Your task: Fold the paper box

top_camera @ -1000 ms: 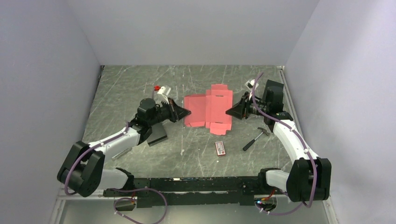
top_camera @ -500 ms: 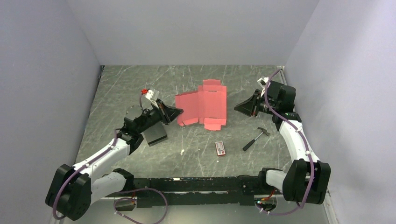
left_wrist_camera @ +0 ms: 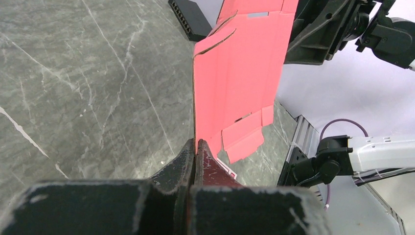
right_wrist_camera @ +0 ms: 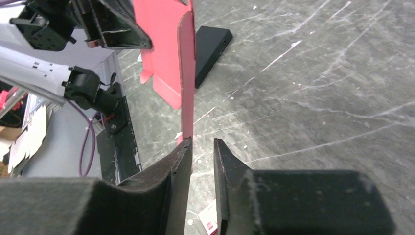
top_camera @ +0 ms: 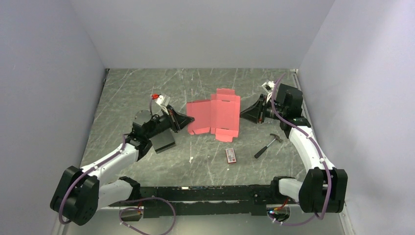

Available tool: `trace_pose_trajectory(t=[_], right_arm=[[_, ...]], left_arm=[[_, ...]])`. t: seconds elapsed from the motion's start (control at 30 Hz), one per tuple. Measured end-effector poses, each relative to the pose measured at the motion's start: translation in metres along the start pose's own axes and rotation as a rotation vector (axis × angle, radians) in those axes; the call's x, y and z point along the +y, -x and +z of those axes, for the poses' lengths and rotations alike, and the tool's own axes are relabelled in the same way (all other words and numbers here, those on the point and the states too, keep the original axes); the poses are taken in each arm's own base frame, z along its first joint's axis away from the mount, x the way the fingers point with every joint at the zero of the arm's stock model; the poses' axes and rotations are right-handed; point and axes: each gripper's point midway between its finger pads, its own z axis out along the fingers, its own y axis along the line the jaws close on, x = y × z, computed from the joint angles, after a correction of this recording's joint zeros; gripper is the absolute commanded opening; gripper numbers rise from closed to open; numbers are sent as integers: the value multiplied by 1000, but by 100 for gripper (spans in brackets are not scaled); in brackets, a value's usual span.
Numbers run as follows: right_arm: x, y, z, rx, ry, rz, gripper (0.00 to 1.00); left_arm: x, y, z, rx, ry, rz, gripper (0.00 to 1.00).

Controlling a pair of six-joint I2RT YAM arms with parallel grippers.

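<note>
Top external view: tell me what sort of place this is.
Probably a robot test cell: white walls around a scratched grey table, two arms bolted at its near edge, a stray hammer.

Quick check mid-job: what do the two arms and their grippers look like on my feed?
The left arm and right arm have white link shells and bulky black joints. A purple cable runs along each. The left gripper and right gripper are black wedges tapering to flat fingers, scuffed grey at the edges.

Paper box — flat red-pink sheet, unfolded
</note>
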Motion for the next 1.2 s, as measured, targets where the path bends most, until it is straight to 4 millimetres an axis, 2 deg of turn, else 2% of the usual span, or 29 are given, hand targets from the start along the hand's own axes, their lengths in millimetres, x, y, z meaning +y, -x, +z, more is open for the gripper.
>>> trace_pose_trajectory(t=[0.07, 0.23, 0.57, 0.7, 0.9, 1.03, 1.2], right_arm=[[4, -1, 1, 4, 22, -2, 34], [12, -1, 3, 10, 62, -12, 36], [25, -6, 11, 25, 119, -22, 45], [22, -8, 12, 32, 98, -20, 55], [13, -9, 2, 40, 50, -13, 64], [13, -3, -5, 31, 47, -48, 66], [20, -3, -3, 35, 75, -59, 66]], left_arm=[[1, -1, 0, 4, 0, -2, 0], [0, -1, 0, 5, -5, -1, 0], [-2, -3, 2, 14, -20, -8, 0], [-2, -2, 2, 12, -19, -5, 0], [3, 1, -4, 5, 35, 0, 0], [-1, 11, -11, -28, 53, 34, 0], [-4, 16, -11, -38, 47, 53, 0]])
